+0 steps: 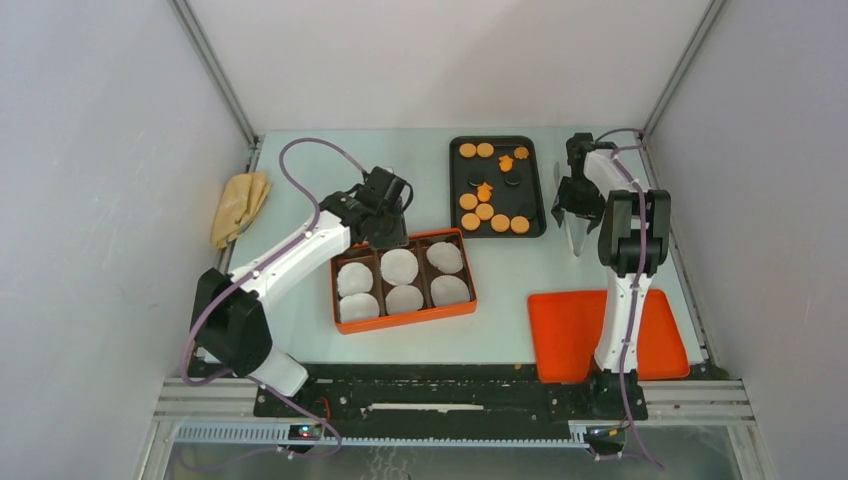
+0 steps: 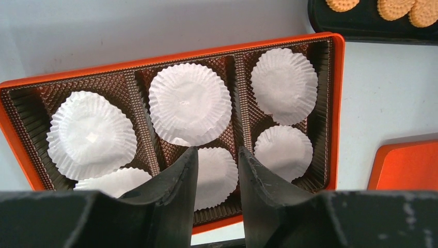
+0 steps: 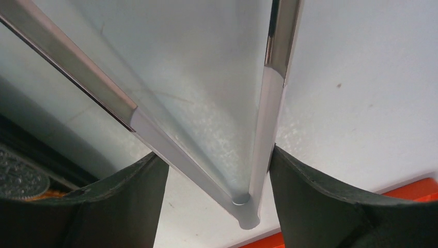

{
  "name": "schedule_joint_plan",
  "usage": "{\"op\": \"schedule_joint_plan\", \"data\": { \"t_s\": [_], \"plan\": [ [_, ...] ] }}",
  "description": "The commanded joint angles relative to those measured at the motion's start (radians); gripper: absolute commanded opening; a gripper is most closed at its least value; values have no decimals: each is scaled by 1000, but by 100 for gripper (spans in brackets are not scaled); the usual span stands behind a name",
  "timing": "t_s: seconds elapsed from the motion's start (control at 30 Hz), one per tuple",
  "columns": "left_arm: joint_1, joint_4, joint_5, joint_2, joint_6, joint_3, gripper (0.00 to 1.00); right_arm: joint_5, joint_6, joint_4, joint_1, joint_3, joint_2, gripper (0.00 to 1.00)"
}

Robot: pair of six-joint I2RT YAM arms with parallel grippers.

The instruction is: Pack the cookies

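The cookies (image 1: 485, 212), orange discs, a few orange shapes and black rounds, lie on a black tray (image 1: 535, 170) at the back centre. Some show at the top right of the left wrist view (image 2: 392, 8). An orange box (image 1: 403, 320) holds several white paper liner cups (image 2: 188, 103) and no cookies. My left gripper (image 1: 388, 218) hovers over the box's far edge, jaws slightly apart and empty (image 2: 217, 152). My right gripper (image 1: 572, 205), right of the tray, is shut on metal tongs (image 1: 576, 238). The tongs' hinge end sits between its fingers (image 3: 217, 155), and their arms (image 3: 266, 113) spread away over the table.
An orange lid (image 1: 570, 335) lies flat at the front right and shows in the left wrist view (image 2: 408, 165). A tan cloth (image 1: 240, 205) lies at the left edge. Grey walls enclose the table on three sides.
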Motion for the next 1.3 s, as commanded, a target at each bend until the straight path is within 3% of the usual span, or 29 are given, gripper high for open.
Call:
{"op": "schedule_joint_plan", "data": {
  "t_s": [0.0,0.3,0.67,0.77,0.97,1.27],
  "plan": [
    [-19,26,-4,-26,-26,-12,40,104,-54,-98,-18,145,81,78],
    [-42,26,-1,1,-29,-2,43,57,-144,-109,-10,163,136,76],
    [-62,27,1,9,-45,-4,43,-225,-243,-44,-36,32,87,77],
    [-69,25,5,14,-51,0,43,-232,-246,-42,-36,16,91,71],
    [-81,22,0,19,-57,5,42,-219,-234,-45,-37,9,102,49],
    [-90,3,-13,27,-50,50,42,-159,-174,21,0,-87,-146,44]
  ]
}}
